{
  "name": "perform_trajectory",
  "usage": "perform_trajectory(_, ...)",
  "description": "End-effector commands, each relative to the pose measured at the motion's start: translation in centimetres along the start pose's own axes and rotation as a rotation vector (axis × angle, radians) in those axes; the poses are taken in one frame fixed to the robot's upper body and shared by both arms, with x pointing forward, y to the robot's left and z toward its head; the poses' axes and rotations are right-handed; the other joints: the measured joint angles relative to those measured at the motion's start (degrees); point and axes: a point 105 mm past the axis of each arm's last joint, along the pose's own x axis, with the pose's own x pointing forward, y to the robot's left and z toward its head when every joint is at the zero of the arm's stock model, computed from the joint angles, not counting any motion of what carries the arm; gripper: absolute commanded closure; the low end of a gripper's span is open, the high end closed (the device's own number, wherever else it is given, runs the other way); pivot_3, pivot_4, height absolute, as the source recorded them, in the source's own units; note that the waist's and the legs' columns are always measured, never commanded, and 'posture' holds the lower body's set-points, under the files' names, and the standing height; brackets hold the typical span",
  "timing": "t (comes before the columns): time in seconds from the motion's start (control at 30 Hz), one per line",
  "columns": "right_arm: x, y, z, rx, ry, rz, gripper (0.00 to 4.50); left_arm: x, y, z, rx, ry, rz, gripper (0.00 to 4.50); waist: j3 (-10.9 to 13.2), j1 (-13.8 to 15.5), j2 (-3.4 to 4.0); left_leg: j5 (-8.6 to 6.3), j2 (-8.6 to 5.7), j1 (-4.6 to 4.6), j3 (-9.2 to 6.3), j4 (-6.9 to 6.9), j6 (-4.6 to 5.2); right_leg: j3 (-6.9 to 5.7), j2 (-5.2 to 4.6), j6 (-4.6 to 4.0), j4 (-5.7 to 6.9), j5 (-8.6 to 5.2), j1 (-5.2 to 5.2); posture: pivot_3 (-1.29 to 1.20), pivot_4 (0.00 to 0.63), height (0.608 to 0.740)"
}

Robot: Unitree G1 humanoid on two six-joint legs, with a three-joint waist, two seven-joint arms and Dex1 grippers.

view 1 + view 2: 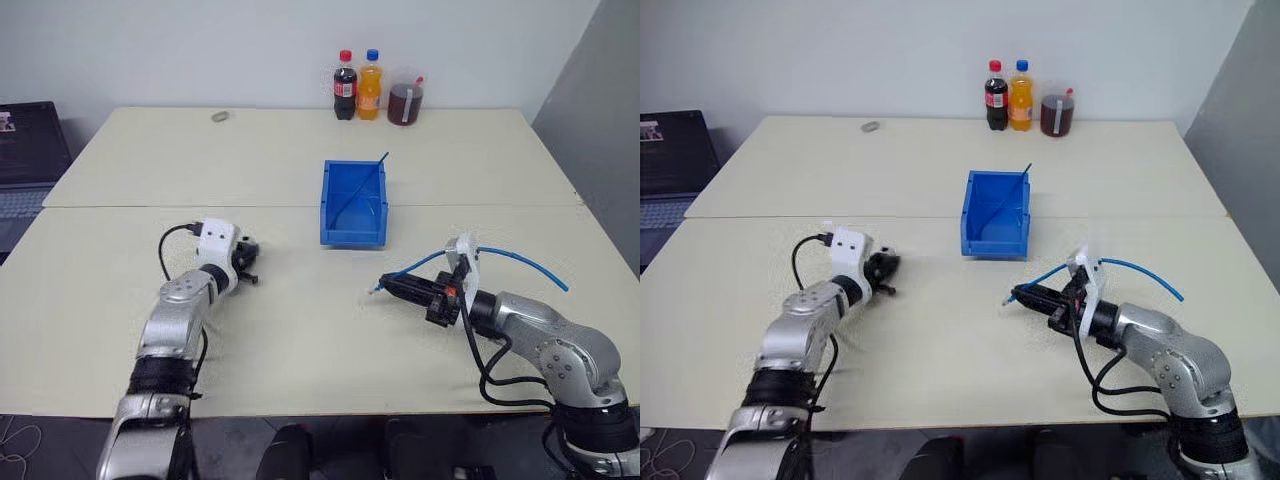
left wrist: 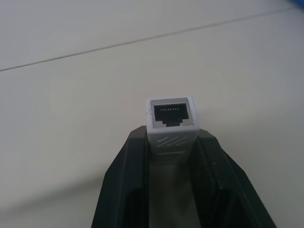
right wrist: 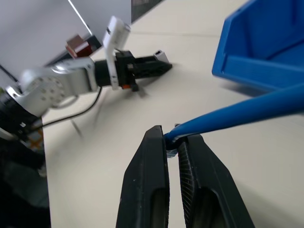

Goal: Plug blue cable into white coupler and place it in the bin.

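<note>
The white coupler [image 2: 171,123] sits clamped between the black fingers of my left gripper [image 2: 171,137], its dark socket end facing outward. That gripper [image 1: 248,262] hovers low over the table's left half, pointing right. Over the right half, my right gripper [image 1: 385,285] points left, shut on the plug end of the blue cable [image 1: 520,258], which arcs back over the wrist. In the right wrist view the cable [image 3: 247,107] leaves the closed fingertips [image 3: 159,137], and the left gripper [image 3: 161,64] faces it a short way off. The bin [image 1: 354,235] stands at mid-table beyond both grippers.
A thin dark blue strand [image 1: 362,185] leans inside the bin. Two drink bottles [image 1: 357,86] and a jug of dark liquid [image 1: 405,100] stand at the table's far edge, with a small grey object [image 1: 220,117] to their left. A laptop [image 1: 25,150] sits far left.
</note>
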Motion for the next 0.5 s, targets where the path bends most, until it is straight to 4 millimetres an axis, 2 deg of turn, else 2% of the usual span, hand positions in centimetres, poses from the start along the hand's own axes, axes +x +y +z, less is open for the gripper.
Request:
perform_trajectory(0.03,-0.2,1.6,0.2,-0.101,0.014,0.055,4.48,-1.5,-5.8,2.5,0.119,-0.06,-0.407,3.69,0.0,0.05,0.0,0.0,0.0,0.0,-0.03,0.04,0.01,-0.04,-0.01,0.0,0.02,0.0,0.01,0.0,0.15,0.74)
perform_trajectory(0.13,-0.2,1.9,-0.1,-0.123,0.029,0.062,4.48,-2.4,-7.5,2.1,0.194,-0.026,-0.582,3.69,0.0,-0.13,0.0,0.01,0.06,0.09,0.01,0.04,0.02,0.02,0.09,-0.02,0.04,0.03,0.05,0.0,0.15,0.74)
perform_trajectory(0.3,-0.1,2.1,-0.4,-0.157,0.04,0.068,4.48,-3.8,-9.6,-0.1,0.338,0.089,-0.828,3.69,0.0,-0.31,0.01,0.01,0.17,0.14,0.04,0.03,0.04,0.06,0.25,-0.07,0.05,0.05,0.06,0.0,0.15,0.74)
perform_trajectory(0.5,0.0,2.2,-0.4,-0.206,0.044,0.067,4.48,-3.5,-10.4,-2.6,0.481,0.162,-0.916,3.69,-0.01,-0.15,0.01,0.0,0.17,0.13,0.03,0.03,0.04,0.05,0.25,-0.07,0.03,0.05,0.06,0.0,0.15,0.74)
